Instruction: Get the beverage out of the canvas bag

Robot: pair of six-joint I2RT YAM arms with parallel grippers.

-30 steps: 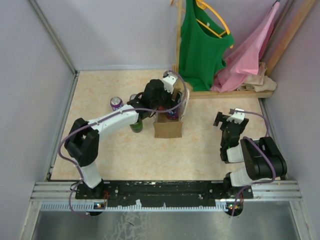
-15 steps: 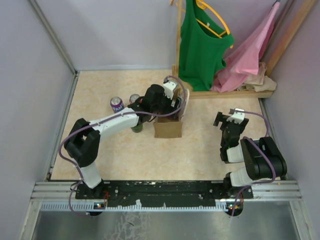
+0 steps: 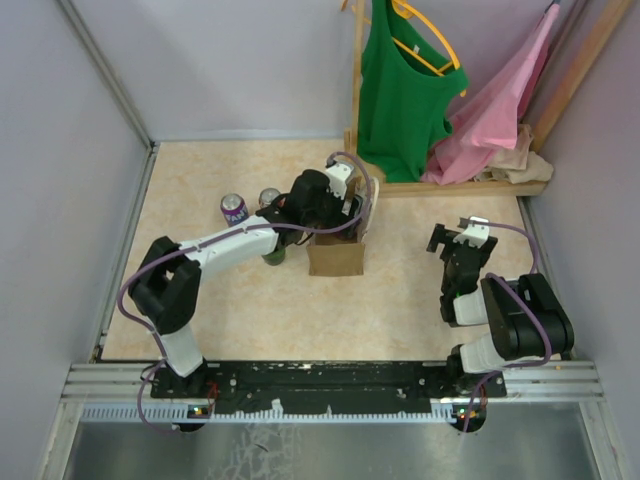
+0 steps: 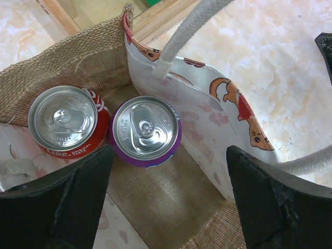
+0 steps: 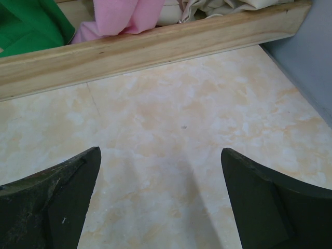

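Note:
The tan canvas bag [image 3: 335, 258] stands upright mid-table with white rope handles [image 4: 182, 35]. The left wrist view looks into it [image 4: 78, 57]. A purple can [image 4: 147, 129] and a red Coke can [image 4: 62, 122] stand side by side on its floor. My left gripper [image 3: 345, 205] hangs open over the bag's mouth [image 4: 168, 153], with its fingers either side of the purple can's near edge and holding nothing. My right gripper [image 3: 455, 236] is open and empty over bare table at the right [image 5: 161, 150].
A purple can [image 3: 233, 207], a silver-topped can [image 3: 269, 196] and a dark green can [image 3: 273, 251] stand left of the bag, by my left arm. A wooden rack [image 3: 470, 186] with a green top [image 3: 400, 90] and pink cloth [image 3: 495, 110] is at the back right. Walls close in on both sides.
My left gripper has dropped and shifted a little over the bag's mouth, uncovering the silver-topped can behind the arm. The right arm has not moved.

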